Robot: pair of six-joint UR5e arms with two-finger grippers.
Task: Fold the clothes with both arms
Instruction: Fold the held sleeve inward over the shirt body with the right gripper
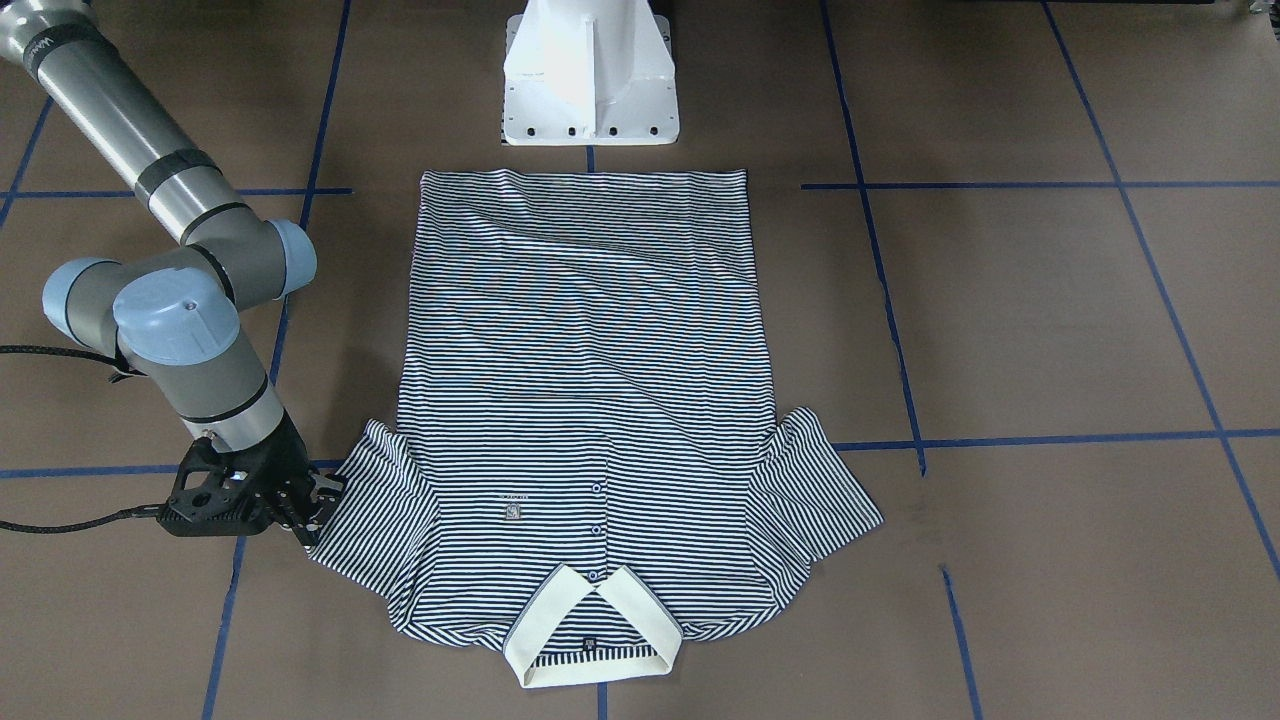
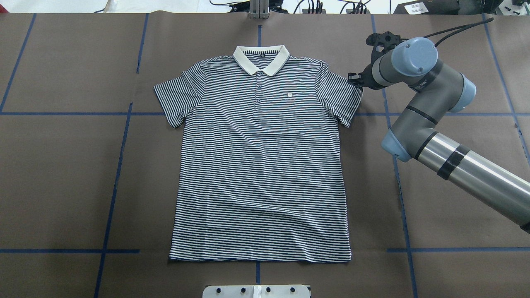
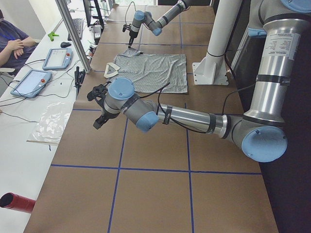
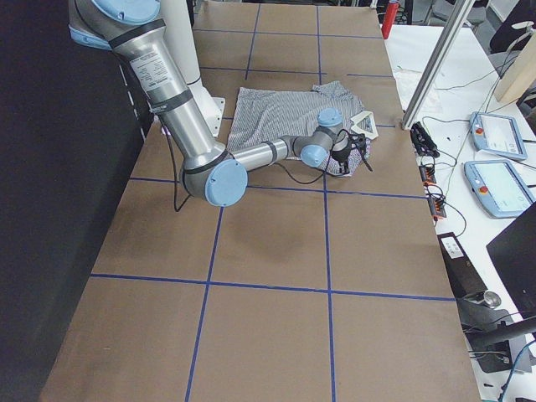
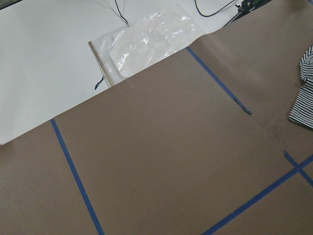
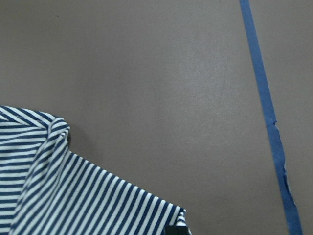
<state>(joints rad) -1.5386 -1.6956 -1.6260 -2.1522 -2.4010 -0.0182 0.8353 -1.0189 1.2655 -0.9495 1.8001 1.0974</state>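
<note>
The striped polo shirt (image 1: 585, 400) (image 2: 261, 165) lies flat and face up on the brown table, collar (image 2: 261, 58) towards the far side from the robot. My right gripper (image 1: 312, 508) (image 2: 355, 79) sits low at the outer hem of one sleeve (image 6: 73, 196). Its fingers are shut, and the sleeve lies flat. A dark fingertip (image 6: 176, 230) shows at the hem corner. My left gripper (image 3: 99, 119) hovers over bare table well to the side of the shirt. It is open. A sliver of the shirt (image 5: 305, 93) shows in the left wrist view.
The white pedestal base (image 1: 590, 80) stands at the shirt's bottom hem. Beyond the brown mat's far edge lie a clear plastic bag (image 5: 151, 36) and teach pendants (image 3: 31, 82), with a seated person (image 3: 12, 46) nearby. A red cylinder (image 3: 17, 201) lies on the white table's near end.
</note>
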